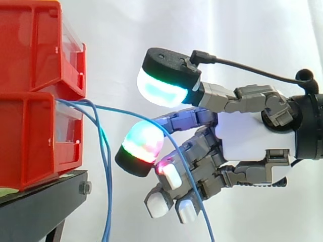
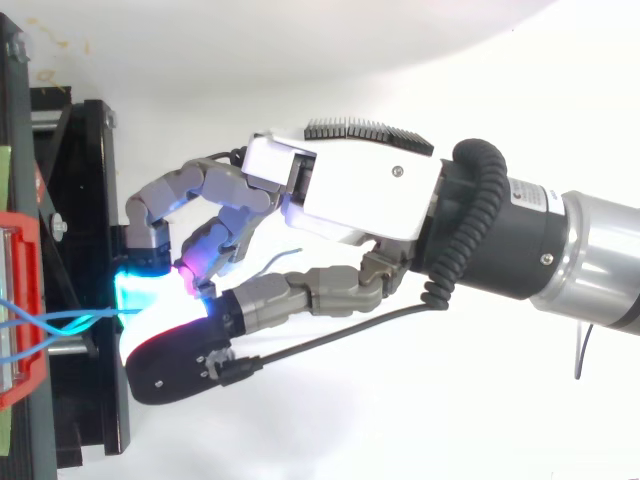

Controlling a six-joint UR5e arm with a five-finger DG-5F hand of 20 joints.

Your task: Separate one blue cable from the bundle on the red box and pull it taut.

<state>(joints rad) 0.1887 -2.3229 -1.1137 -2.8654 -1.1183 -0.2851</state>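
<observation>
Several blue cables (image 1: 106, 191) come out between the two stacked red bins (image 1: 30, 141) and hang down in front of the black stand (image 1: 45, 196). One blue cable (image 1: 121, 111) leaves the bundle and runs right in a slack curve. It lies over the top of the lower glowing pad (image 1: 144, 143), then drops across the front of my hand (image 1: 242, 136). The thumb pad (image 1: 161, 88) hovers above it with a visible gap, so the cable is not pinched. The lower fingers are curled in. From above, my hand (image 2: 360, 195) reaches left to the red bin (image 2: 28, 375), with the cable (image 2: 60, 318) at the pads.
The black stand (image 2: 100, 200) juts out under the bins, just below and left of the fingertips. A white curtain hangs behind the work. The upper red bin (image 1: 35, 45) overhangs the spot where the cables emerge.
</observation>
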